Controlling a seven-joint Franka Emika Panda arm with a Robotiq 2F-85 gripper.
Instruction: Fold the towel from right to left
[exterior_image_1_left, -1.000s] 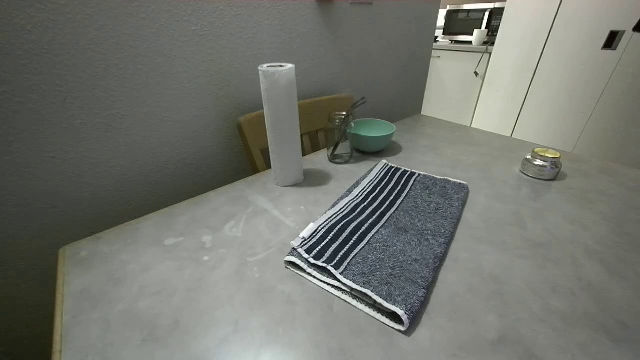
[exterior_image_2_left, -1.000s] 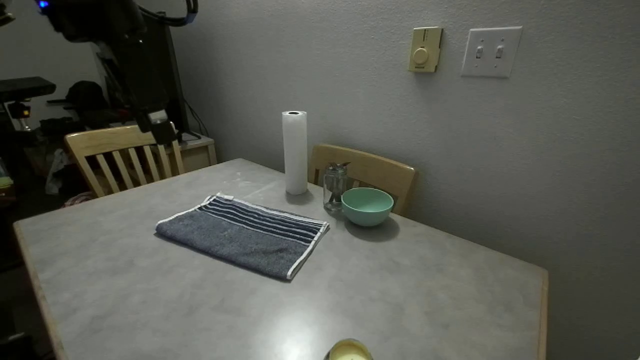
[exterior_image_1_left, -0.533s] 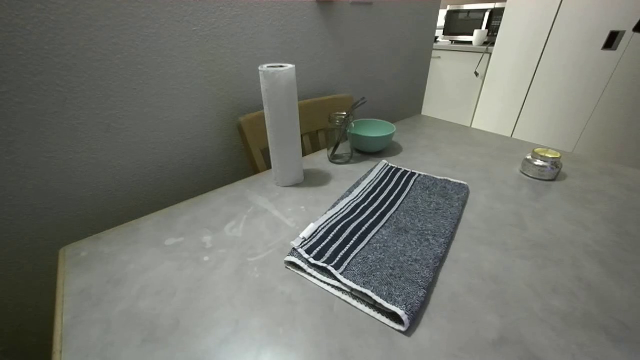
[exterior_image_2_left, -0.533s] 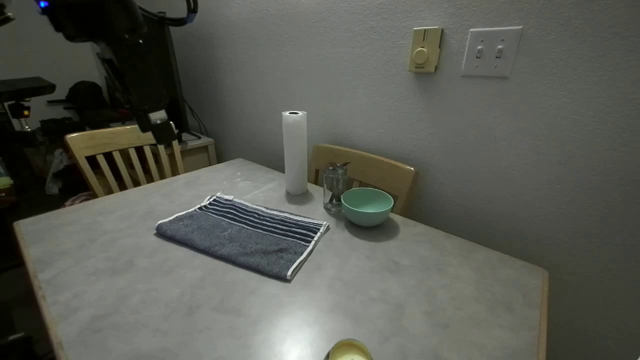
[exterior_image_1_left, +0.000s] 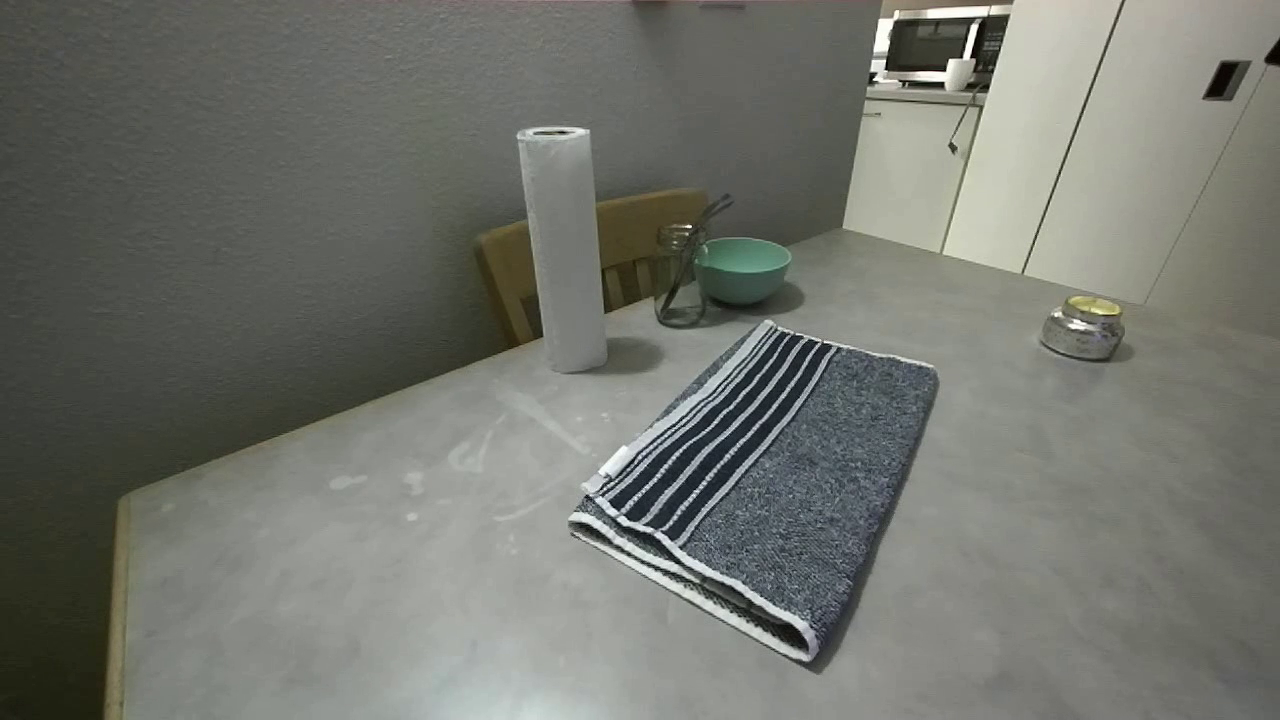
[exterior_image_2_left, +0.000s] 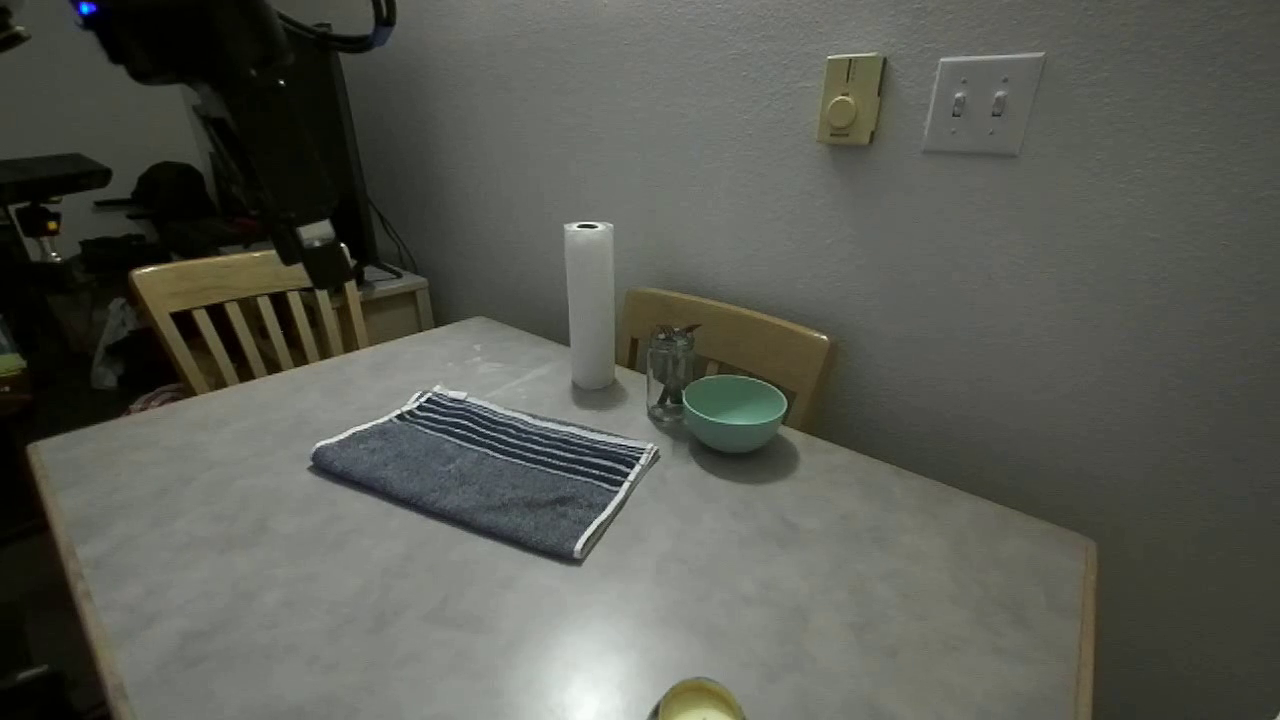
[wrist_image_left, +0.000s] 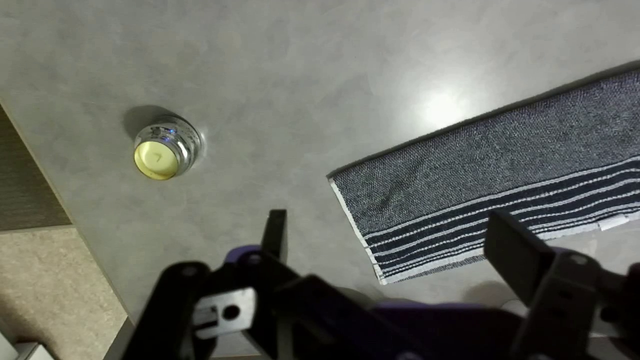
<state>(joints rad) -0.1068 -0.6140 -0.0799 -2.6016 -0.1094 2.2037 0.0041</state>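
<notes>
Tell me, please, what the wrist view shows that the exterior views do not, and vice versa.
Only the wrist view shows the tan floor and the gap between the jaws of the open gripper. Only exterior views show the wall thermostat, the switch plate and the microwave. All three views share the striped towel, cropped in the wrist view, and the candle, cut off in an exterior view.

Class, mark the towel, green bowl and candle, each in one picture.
Towel (exterior_image_1_left: 768, 482), in an exterior view: plain grey area.
Green bowl (exterior_image_2_left: 735, 429), in an exterior view: outer side.
Candle (wrist_image_left: 159, 158), in the wrist view: wax.
</notes>
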